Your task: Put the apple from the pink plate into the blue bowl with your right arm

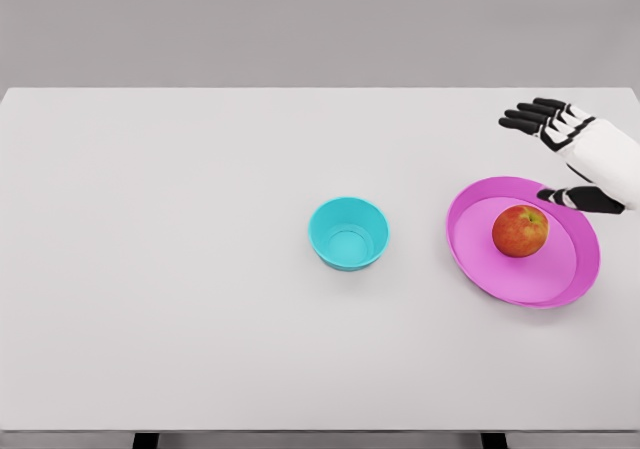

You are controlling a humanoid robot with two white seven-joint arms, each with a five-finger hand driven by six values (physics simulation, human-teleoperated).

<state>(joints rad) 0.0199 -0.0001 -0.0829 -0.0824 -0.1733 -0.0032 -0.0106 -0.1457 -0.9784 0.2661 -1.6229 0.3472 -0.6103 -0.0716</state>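
Your right hand (578,154) hovers with black fingers (528,117) spread, holding nothing. Below them, near the thumb, the round red-and-yellow apple (520,231) sits on the shallow pink plate (470,252). The forearm is cut off at the frame edge. Further left stands the small blue bowl (348,233).

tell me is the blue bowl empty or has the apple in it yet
Empty: the blue bowl shows only its bare inside; the apple sits on the pink plate.

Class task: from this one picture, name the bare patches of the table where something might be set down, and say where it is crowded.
Bare: all left of the small blue bowl; the strip before it. Crowded: the right, with pink plate, red apple, right hand.
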